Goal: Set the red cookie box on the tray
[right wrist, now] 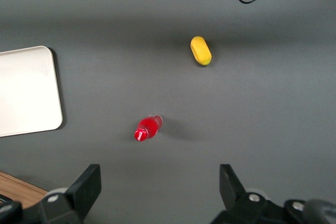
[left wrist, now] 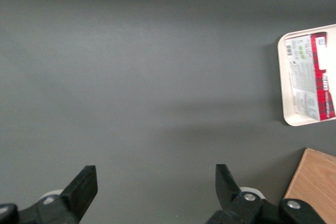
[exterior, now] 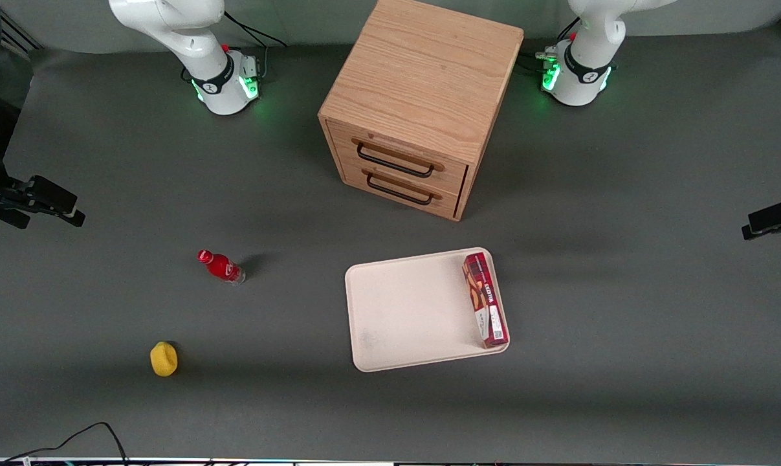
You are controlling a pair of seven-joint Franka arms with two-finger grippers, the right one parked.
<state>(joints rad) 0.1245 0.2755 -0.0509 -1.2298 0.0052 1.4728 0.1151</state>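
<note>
A dark grey matte tabletop is shown. The long red plaid cookie box stands on the cream-white rectangular tray, along its edge. The hand, fingers apart, is held well away from the tray.

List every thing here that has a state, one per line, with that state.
red cookie box: standing on its long narrow side on the tray, along its edge toward the working arm.
tray: holds only the box.
tool: open, empty, high over bare table.
drawers: both shut.
red bottle: standing upright.
</note>
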